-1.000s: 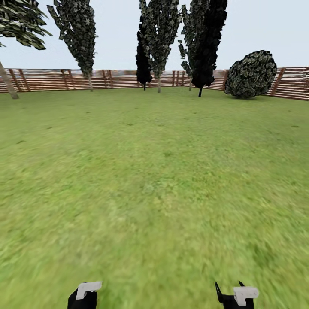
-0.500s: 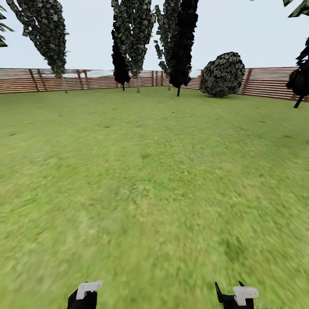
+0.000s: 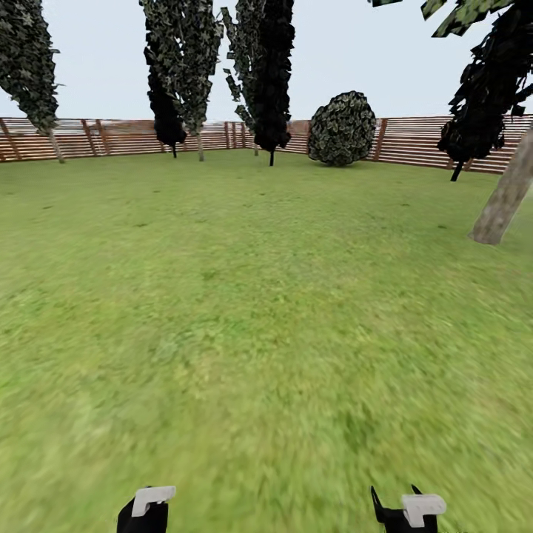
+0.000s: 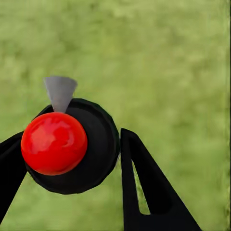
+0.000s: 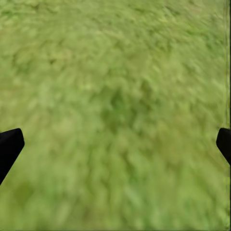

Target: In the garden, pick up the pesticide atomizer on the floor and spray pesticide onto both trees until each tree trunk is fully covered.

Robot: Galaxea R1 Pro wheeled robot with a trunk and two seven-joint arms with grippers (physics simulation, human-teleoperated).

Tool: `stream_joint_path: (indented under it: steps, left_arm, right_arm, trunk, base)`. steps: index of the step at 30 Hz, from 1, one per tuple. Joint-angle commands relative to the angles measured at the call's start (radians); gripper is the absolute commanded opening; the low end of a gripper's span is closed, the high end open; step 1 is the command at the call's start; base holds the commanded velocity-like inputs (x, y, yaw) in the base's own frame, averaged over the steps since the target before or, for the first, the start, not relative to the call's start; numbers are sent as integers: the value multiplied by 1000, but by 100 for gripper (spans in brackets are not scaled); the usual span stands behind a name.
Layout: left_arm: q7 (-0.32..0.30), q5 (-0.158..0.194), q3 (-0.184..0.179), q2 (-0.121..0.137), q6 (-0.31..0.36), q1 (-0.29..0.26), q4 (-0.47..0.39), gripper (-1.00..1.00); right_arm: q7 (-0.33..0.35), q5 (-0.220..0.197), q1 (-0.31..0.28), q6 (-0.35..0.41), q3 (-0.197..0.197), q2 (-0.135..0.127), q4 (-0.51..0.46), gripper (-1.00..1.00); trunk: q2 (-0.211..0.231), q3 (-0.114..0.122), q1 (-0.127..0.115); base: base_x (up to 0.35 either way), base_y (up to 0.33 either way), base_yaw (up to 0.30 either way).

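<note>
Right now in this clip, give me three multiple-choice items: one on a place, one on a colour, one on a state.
1. Where does the thick pale grey-brown leaning tree trunk stand in the head view?
A. far right
B. centre
C. far left

2. What colour is the ball on the black round-bodied pesticide atomizer?
A. blue
B. red
C. yellow

3. How is the right hand?
A. shut on a bottle
B. shut on a branch
C. open over grass

Answers:
1. A, it rises at the right edge, before the reddish-brown slatted wooden fence.
2. B, the left wrist view shows a shiny red ball between the left hand's fingers.
3. C, its fingertips sit wide apart with bare green lawn between.
</note>
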Motion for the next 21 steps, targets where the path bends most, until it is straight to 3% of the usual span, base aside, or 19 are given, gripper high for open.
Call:
stream_joint_path:
  steps: [1, 21]
  left_arm:
    - [0, 0, 0, 0, 0, 0, 0, -100]
    - [0, 0, 0, -1, -1, 0, 0, -100]
  right_arm:
    - [0, 0, -1, 0, 0, 0, 0, 100]
    - [0, 0, 0, 0, 0, 0, 0, 100]
  trunk:
    - [0, 0, 0]
    - [0, 0, 0]
  base:
    - [162, -263, -266]
    - [163, -262, -266]
